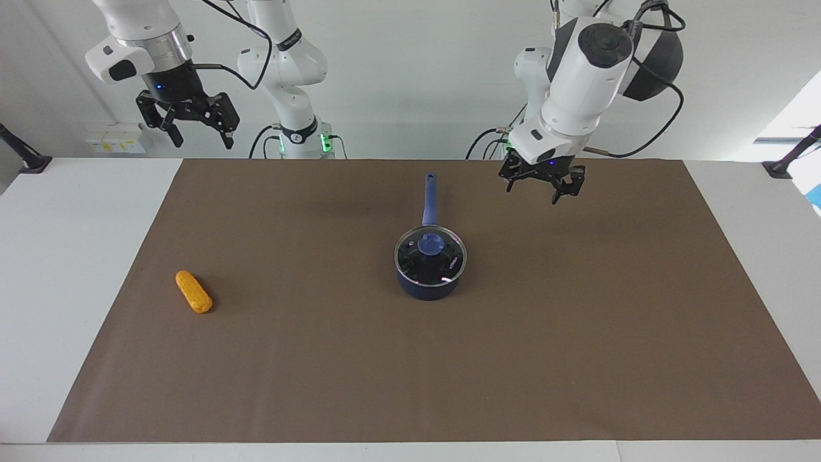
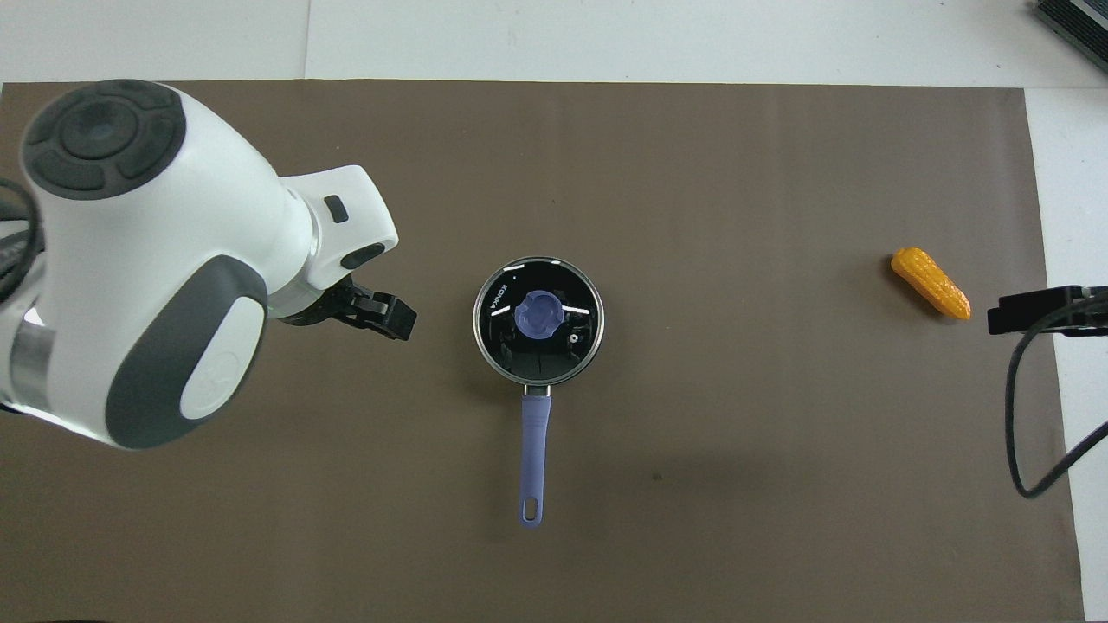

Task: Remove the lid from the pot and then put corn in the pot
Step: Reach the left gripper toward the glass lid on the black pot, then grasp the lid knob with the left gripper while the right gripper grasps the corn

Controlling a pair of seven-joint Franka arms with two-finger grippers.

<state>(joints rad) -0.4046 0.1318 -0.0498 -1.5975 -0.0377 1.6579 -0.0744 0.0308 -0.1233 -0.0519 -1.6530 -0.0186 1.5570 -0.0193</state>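
Observation:
The dark blue pot (image 1: 428,282) stands in the middle of the brown mat, its long handle (image 1: 430,199) pointing toward the robots. The glass lid (image 1: 449,262) with its blue knob (image 1: 430,244) sits on the pot. The pot (image 2: 506,363), the lid (image 2: 571,342) and the corn (image 2: 930,283) also show in the overhead view. The orange-yellow corn (image 1: 193,292) lies on the mat toward the right arm's end. My left gripper (image 1: 533,192) is open and empty, up over the mat beside the pot's lid. My right gripper (image 1: 202,141) is open and empty, high over the mat near the corn.
The brown mat (image 1: 577,353) covers most of the white table (image 1: 58,256). In the overhead view the left arm's white body (image 2: 173,260) hides much of the mat toward the left arm's end. A black cable (image 2: 1017,415) hangs by the right gripper (image 2: 1030,311).

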